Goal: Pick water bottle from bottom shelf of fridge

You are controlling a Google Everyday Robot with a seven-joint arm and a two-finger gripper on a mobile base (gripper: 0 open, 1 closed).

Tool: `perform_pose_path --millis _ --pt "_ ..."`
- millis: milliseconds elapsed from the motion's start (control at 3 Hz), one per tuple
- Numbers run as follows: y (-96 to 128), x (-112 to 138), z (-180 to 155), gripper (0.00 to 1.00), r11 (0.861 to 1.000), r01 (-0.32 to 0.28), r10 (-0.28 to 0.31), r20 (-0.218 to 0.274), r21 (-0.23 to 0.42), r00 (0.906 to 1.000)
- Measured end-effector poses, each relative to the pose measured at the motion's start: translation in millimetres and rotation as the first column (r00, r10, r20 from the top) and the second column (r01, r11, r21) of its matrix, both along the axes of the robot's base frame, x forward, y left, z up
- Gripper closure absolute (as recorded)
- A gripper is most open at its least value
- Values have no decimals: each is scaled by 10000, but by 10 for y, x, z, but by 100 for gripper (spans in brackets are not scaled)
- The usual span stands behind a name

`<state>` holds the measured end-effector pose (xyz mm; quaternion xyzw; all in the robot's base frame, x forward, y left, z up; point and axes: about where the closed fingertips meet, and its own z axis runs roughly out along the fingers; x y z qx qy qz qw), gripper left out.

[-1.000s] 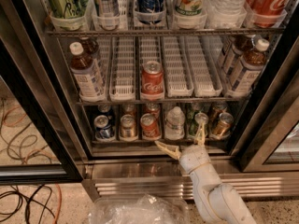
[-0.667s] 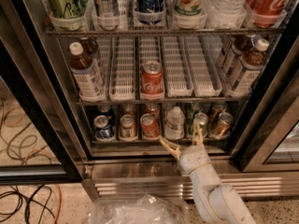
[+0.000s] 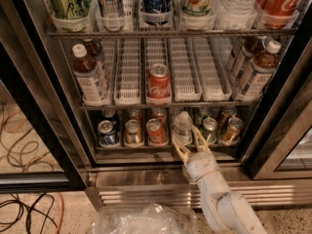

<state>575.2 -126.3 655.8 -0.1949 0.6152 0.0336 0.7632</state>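
The water bottle (image 3: pixel 183 126), small, clear and ribbed with a white cap, stands on the bottom shelf (image 3: pixel 165 146) of the fridge (image 3: pixel 44 111), between a red can and a green can. My gripper (image 3: pixel 189 141) reaches up from the lower right, open, with one yellowish finger (image 3: pixel 179 149) at the bottle's lower left and the other finger (image 3: pixel 200 138) at its right side. The fingers flank the bottle's base without closing on it.
Several cans share the bottom shelf: a blue can (image 3: pixel 107 133), a tan can (image 3: pixel 132 131), a red can (image 3: pixel 155 131), a green can (image 3: pixel 209 129) and a gold can (image 3: pixel 230 129). A lone red cola can (image 3: pixel 158 83) and brown tea bottles (image 3: pixel 89 74) stand above. Crumpled clear plastic (image 3: pixel 146 219) lies on the floor, cables (image 3: pixel 24 213) at left.
My gripper has partly closed, with barely any movement of the hand, near the water bottle's base.
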Motion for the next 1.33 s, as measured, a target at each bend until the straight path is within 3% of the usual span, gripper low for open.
perform_pose_path --millis 333,667,1333 --pt "-4 16 -8 27 10000 33 -33 -33 -31 10000" --pt "-69 157 -76 30 9996 270 -272 -189 -67 9995" --pt "-47 291 -85 27 9995 69 -77 -274 -296 9996"
